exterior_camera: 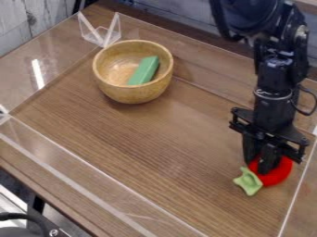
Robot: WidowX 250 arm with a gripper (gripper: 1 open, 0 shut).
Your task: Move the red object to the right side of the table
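The black fingers [262, 163] were clamped on the red object [273, 173], its light green leafy end pointing left and nearer. They held it low over or on the tabletop [148, 157], near the right edge; which, the view did not settle. At far left sat the tan wooden bowl [104, 86], the green block [144, 69] inside.

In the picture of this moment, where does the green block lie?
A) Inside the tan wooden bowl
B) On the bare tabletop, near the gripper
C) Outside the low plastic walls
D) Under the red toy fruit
A, because the green block is seen within the rim of the tan wooden bowl, away from the red toy fruit.
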